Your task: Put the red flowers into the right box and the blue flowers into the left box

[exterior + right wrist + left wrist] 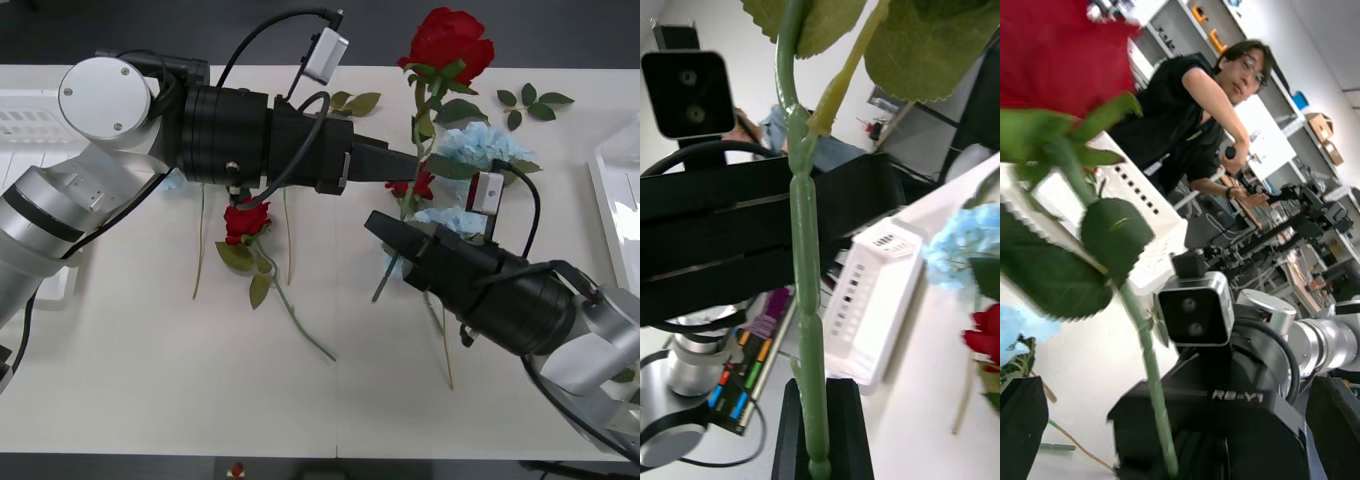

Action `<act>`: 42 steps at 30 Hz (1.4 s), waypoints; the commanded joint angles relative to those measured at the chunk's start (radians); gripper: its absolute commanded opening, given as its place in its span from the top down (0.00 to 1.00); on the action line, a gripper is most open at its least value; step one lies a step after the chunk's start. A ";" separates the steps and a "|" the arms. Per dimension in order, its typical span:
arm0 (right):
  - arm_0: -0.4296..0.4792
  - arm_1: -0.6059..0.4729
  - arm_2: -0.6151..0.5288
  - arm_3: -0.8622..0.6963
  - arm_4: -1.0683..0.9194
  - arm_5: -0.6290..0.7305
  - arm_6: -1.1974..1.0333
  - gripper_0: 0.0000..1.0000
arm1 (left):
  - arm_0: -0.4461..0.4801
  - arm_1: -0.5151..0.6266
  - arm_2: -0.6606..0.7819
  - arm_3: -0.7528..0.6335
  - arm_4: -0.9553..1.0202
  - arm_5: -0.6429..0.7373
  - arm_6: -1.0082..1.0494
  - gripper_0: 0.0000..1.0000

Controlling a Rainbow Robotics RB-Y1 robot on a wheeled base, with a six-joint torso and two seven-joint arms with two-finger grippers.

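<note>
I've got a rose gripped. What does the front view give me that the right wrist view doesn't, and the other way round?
Front view's extras: the held rose's bloom raised high, a second rose lying on the table, and the right box at the table's edge. Right wrist view's extra: the grip itself, the right gripper with jaws shut on the stem, which runs straight up between them. Shared: that stem, the blue flowers, the left box and the left gripper close beside the stem.
</note>
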State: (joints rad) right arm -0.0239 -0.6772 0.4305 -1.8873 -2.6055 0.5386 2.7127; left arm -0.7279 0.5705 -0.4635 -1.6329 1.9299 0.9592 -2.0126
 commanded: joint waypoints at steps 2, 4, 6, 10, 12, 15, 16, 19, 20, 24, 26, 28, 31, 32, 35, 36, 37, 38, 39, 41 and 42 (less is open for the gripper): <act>-0.014 -0.182 -0.024 -0.027 -0.002 -0.032 -0.007 1.00 | -0.004 0.045 0.052 -0.012 0.008 -0.014 -0.038 0.00; -0.016 -0.246 -0.038 -0.027 -0.002 -0.051 -0.007 1.00 | -0.002 0.069 0.052 -0.012 0.008 -0.013 -0.037 0.00; -0.019 -0.326 -0.045 -0.027 -0.002 -0.083 -0.007 1.00 | 0.001 0.109 0.051 -0.012 0.006 -0.011 -0.034 0.00; -0.019 -0.458 -0.059 -0.027 -0.008 -0.141 -0.114 1.00 | 0.008 0.177 0.051 -0.012 -0.023 0.007 -0.023 0.00; -0.019 -0.545 -0.065 -0.023 -0.005 -0.175 -0.183 1.00 | 0.012 0.209 0.051 -0.012 -0.060 0.016 -0.014 0.00; -0.019 -0.634 -0.065 0.016 0.007 -0.186 -0.243 1.00 | 0.015 0.244 0.051 -0.012 -0.135 0.023 0.011 0.00; -0.019 -0.662 -0.065 0.036 0.024 -0.183 -0.251 1.00 | 0.015 0.255 0.051 -0.012 -0.175 0.029 0.041 0.00; -0.019 -0.722 -0.065 0.097 0.082 -0.167 -0.254 1.00 | 0.015 0.278 0.051 -0.012 -0.289 0.044 0.130 0.00; -0.019 -0.736 -0.067 0.119 0.090 -0.158 -0.254 1.00 | 0.015 0.282 0.051 -0.012 -0.325 0.049 0.153 0.00; -0.019 -0.802 -0.073 0.206 0.157 -0.126 -0.255 1.00 | 0.015 0.293 0.051 -0.012 -0.486 0.085 0.290 0.00; -0.016 -0.829 -0.073 0.240 0.206 -0.126 -0.257 1.00 | 0.013 0.299 0.051 -0.012 -0.551 0.099 0.345 0.00; -0.016 -0.852 -0.073 0.278 0.263 -0.120 -0.258 1.00 | 0.013 0.302 0.051 -0.012 -0.615 0.121 0.394 0.00; -0.016 -0.883 -0.072 0.363 0.372 -0.109 -0.266 1.00 | 0.010 0.304 0.051 -0.012 -0.720 0.168 0.503 0.00; -0.016 -0.887 -0.072 0.393 0.413 -0.109 -0.266 1.00 | 0.008 0.304 0.051 -0.012 -0.752 0.190 0.542 0.00; -0.021 -0.891 -0.075 0.481 0.499 -0.103 -0.266 1.00 | -0.004 0.302 0.051 -0.005 -0.813 0.247 0.617 0.00; -0.025 -0.886 -0.075 0.505 0.521 -0.101 -0.266 1.00 | -0.008 0.302 0.051 -0.002 -0.828 0.263 0.632 0.00; -0.033 -0.878 -0.073 0.537 0.553 -0.101 -0.264 1.00 | -0.016 0.304 0.051 0.008 -0.845 0.288 0.649 0.00; -0.042 -0.869 -0.073 0.565 0.581 -0.101 -0.263 1.00 | -0.022 0.302 0.049 0.021 -0.853 0.308 0.663 0.00; -0.057 -0.857 -0.073 0.599 0.617 -0.101 -0.261 1.00 | -0.033 0.298 0.049 0.039 -0.864 0.331 0.670 0.00; -0.087 -0.826 -0.075 0.659 0.688 -0.101 -0.260 1.00 | -0.054 0.289 0.048 0.085 -0.871 0.368 0.670 0.00; -0.094 -0.817 -0.075 0.675 0.706 -0.101 -0.261 1.00 | -0.061 0.285 0.048 0.100 -0.875 0.378 0.666 0.00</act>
State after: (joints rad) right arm -0.0551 -1.5242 0.3712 -1.2722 -1.9394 0.4348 2.4514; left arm -0.7313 0.8411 -0.4171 -1.5787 1.0669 1.3074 -1.3756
